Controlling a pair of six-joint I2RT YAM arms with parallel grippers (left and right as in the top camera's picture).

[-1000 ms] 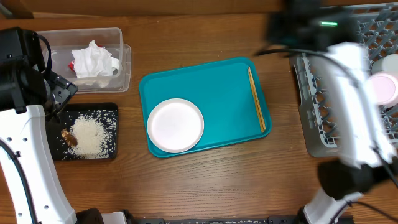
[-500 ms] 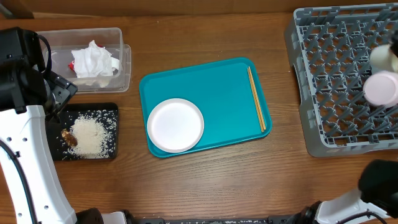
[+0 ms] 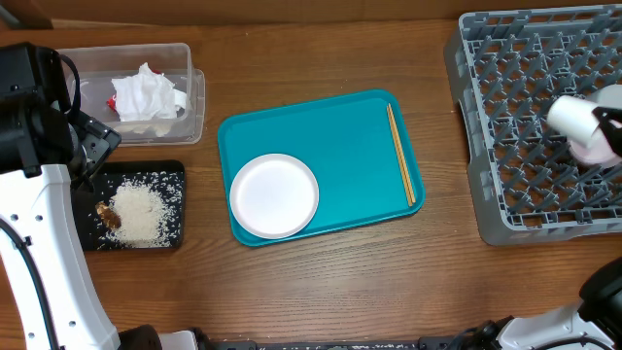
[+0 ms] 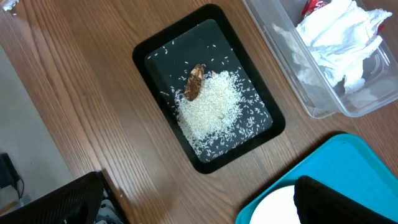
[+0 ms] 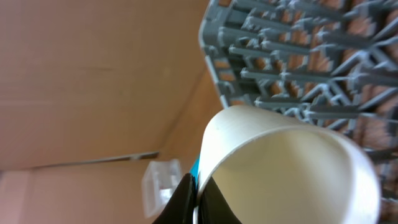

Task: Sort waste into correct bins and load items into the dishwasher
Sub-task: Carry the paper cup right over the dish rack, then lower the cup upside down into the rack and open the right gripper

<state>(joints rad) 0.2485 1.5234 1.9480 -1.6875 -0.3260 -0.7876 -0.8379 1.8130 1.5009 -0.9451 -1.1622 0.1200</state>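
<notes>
My right gripper (image 5: pixel 198 186) is shut on the rim of a white cup (image 5: pixel 292 162), held over the right part of the grey dishwasher rack (image 3: pixel 515 126); the cup (image 3: pixel 573 115) shows at the overhead's right edge, beside another pale round dish (image 3: pixel 603 148). A white plate (image 3: pixel 274 194) and wooden chopsticks (image 3: pixel 401 156) lie on the teal tray (image 3: pixel 350 146). The clear tub (image 3: pixel 191 92) holds tissues (image 3: pixel 146 95) and a red wrapper (image 3: pixel 112 100). Rice (image 3: pixel 136 212) and a brown scrap (image 3: pixel 107 214) lie in the black tray (image 3: pixel 175 175). My left gripper (image 4: pixel 199 208) hangs open near it, holding nothing.
The left arm's white body (image 3: pixel 39 253) runs along the table's left edge. Bare wood lies between the teal tray and the rack, and along the front edge. A brown wall shows behind the rack in the right wrist view.
The right arm has swung off the rack's left side towards the right edge, and the held cup has moved right and down. The left arm has not moved.
</notes>
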